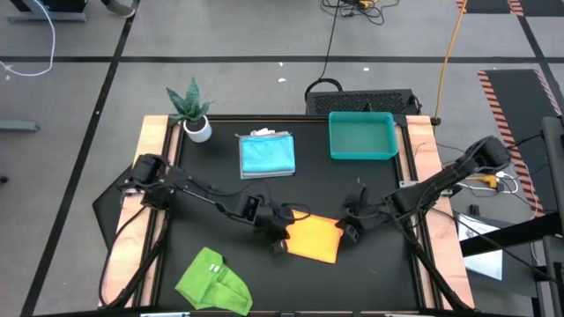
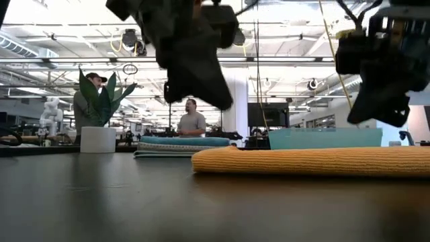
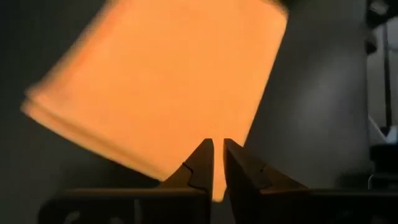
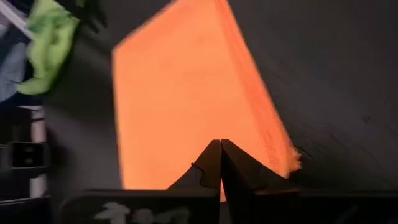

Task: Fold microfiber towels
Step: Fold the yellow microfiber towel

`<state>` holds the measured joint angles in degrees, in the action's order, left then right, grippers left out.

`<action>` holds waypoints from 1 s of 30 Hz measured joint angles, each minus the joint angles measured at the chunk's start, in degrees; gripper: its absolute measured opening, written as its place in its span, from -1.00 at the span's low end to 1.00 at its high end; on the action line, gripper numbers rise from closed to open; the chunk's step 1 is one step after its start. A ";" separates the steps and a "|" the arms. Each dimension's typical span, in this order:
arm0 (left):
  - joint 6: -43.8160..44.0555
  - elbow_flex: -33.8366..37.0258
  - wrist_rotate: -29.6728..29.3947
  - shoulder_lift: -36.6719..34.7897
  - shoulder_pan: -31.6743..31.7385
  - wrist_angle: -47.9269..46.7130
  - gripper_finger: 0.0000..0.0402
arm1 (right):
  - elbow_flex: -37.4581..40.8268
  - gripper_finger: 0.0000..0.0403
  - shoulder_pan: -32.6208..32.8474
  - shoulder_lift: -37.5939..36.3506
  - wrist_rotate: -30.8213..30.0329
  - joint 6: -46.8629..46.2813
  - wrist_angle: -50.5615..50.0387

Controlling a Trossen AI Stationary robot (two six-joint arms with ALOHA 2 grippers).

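Near the desk's front middle lies the folded orange towel; the left gripper at its left edge and the right gripper at its right edge both hover with fingers together, bare desk beyond.

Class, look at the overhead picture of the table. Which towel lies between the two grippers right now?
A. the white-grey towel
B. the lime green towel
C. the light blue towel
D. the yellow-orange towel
D: the yellow-orange towel lies folded flat between the left gripper and the right gripper, while the lime green towel sits at the table's near edge.
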<state>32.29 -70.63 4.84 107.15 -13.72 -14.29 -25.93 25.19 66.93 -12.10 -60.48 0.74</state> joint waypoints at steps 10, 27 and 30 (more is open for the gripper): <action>1.72 -0.07 -0.36 -3.31 0.02 -1.89 -0.83 | -0.04 -1.00 -0.31 1.07 3.59 2.81 4.85; 22.39 -0.02 12.91 -1.92 2.36 -12.02 -0.34 | 0.21 -1.00 20.51 3.60 -10.97 -31.59 9.25; 22.66 -0.02 10.32 -1.92 2.29 -13.44 -0.08 | 1.19 -0.96 22.31 4.01 -14.38 -35.72 9.22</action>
<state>54.95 -70.65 15.17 105.23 -11.43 -27.74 -24.74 47.50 70.94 -26.47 -96.20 9.96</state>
